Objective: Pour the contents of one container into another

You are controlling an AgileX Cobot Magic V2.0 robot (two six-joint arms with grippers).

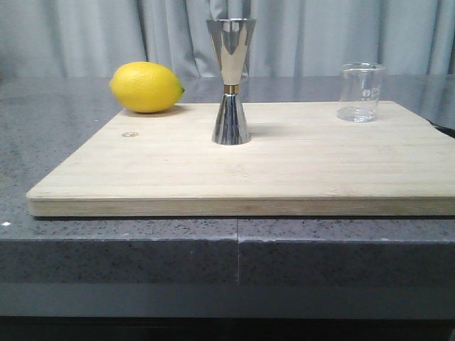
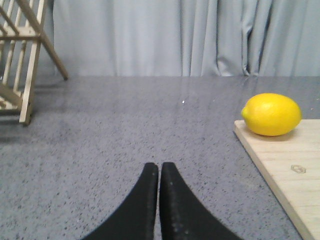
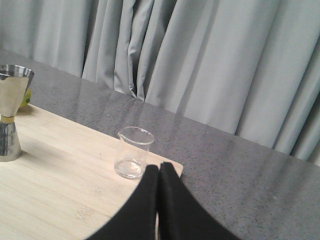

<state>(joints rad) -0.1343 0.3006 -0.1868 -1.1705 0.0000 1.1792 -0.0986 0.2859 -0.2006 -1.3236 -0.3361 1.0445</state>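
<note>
Both black grippers, left (image 2: 159,172) and right (image 3: 159,172), sit pinched closed and empty; nothing is grasped yet. You need the right one opened around the small clear glass beaker (image 1: 360,92), then tipped over the tall polished steel hourglass jigger (image 1: 231,82).

A dark grey speckled stone surface (image 1: 57,135) carries a pale wooden cutting board (image 1: 284,170) that lies flat on it, reaching close to the front edge. In the left wrist view, a light wooden rack (image 2: 20,55) stands on the same surface, well apart from the board's corner. The surface's front face shows a vertical seam near the middle.
</note>
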